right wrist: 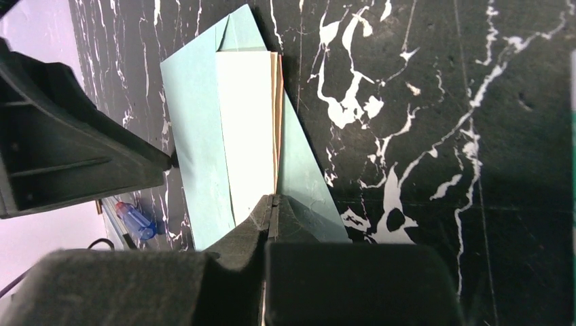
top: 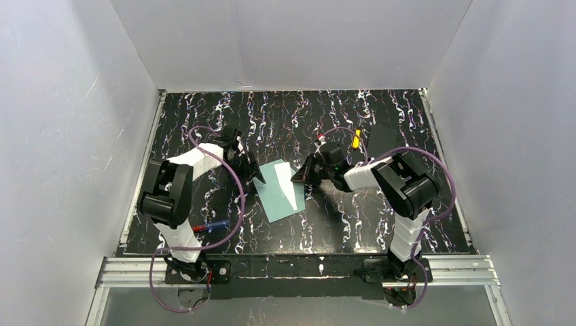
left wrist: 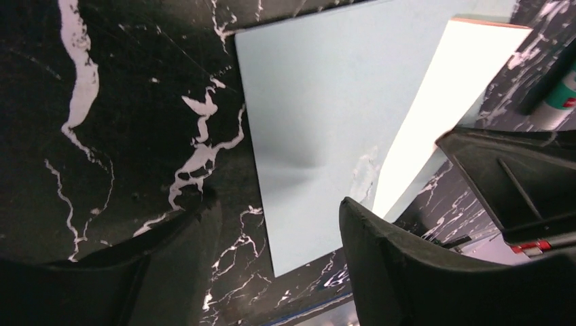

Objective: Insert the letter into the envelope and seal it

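Observation:
The pale teal envelope (top: 272, 197) lies flat mid-table, its triangular flap (right wrist: 302, 170) open to the right. A bright strip of the letter (top: 288, 185) shows between the envelope's body and the flap. Its tan edge (right wrist: 276, 115) is raised slightly, and the rest is hidden. My right gripper (right wrist: 273, 201) is shut on that near edge of the letter. My left gripper (left wrist: 275, 207) is open, low over the envelope's (left wrist: 312, 115) left edge, one finger on each side of the corner, holding nothing. The letter (left wrist: 455, 95) lies beyond it.
A blue-handled tool (top: 212, 225) lies near the left arm's base. A small yellow object (top: 356, 139) lies behind the right arm. White walls close in the black marbled table (top: 380, 231) on three sides. The two grippers stand close together over the envelope.

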`<state>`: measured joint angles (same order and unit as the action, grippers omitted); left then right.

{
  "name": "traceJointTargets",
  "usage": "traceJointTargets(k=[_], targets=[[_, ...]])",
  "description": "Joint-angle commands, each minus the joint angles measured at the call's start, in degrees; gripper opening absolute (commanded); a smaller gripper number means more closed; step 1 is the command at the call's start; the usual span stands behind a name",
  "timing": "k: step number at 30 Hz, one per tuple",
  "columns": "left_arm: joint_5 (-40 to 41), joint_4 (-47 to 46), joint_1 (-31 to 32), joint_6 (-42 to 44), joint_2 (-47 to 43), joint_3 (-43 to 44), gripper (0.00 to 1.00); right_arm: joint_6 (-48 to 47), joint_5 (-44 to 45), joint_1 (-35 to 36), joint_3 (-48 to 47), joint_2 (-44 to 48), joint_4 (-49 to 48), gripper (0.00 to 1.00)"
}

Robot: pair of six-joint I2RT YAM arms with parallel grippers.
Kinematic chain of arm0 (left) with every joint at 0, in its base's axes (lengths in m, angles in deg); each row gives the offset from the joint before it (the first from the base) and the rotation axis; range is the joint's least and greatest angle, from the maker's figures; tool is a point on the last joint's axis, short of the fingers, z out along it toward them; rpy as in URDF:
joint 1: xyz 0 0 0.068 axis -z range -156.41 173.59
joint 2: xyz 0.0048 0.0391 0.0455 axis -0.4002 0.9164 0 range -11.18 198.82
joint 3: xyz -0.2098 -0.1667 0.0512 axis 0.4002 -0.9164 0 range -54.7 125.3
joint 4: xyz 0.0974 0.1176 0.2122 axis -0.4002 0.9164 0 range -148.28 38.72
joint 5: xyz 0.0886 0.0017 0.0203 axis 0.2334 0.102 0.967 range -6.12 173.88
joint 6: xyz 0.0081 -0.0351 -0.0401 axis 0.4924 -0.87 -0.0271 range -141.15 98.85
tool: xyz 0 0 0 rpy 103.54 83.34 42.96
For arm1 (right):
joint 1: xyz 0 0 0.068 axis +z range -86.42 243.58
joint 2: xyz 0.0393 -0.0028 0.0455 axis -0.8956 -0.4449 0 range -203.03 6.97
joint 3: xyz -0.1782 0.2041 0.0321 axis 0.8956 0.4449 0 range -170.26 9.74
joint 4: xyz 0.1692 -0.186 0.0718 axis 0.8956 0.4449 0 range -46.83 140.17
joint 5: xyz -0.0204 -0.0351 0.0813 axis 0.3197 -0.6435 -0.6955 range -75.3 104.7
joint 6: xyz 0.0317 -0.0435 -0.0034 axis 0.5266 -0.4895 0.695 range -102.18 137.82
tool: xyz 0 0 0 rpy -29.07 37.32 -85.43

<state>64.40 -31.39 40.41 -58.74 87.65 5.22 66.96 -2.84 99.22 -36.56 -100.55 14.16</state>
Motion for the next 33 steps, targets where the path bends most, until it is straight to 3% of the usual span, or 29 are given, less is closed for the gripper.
traceJointTargets(k=[1, 14, 24, 27, 31, 33], targets=[[2.7, 0.3, -0.1, -0.9, 3.7, 0.7, 0.62, -2.2, -1.6, 0.5, -2.6, -1.8, 0.9, 0.01], [-4.8, -4.8, -0.2, -1.2, 9.5, 3.3, 0.46, -1.5, -2.2, 3.3, -6.8, -4.9, 2.8, 0.01], [-5.2, -4.1, -0.8, -1.8, 7.2, 3.0, 0.49, 1.1, 2.6, 3.6, -6.5, -0.7, 6.6, 0.04], [-5.7, -3.0, -1.6, -1.6, 5.4, 3.2, 0.50, -0.4, 3.9, 3.6, -7.8, 2.2, 10.3, 0.15], [-7.1, -2.8, -2.6, -1.8, 2.6, 2.5, 0.51, -2.0, 5.7, 3.6, -10.3, 5.2, 16.2, 0.39], [-8.0, -2.4, -3.0, -1.9, 1.3, 2.4, 0.51, -2.2, 6.0, 3.6, -11.1, 6.4, 17.8, 0.42]])
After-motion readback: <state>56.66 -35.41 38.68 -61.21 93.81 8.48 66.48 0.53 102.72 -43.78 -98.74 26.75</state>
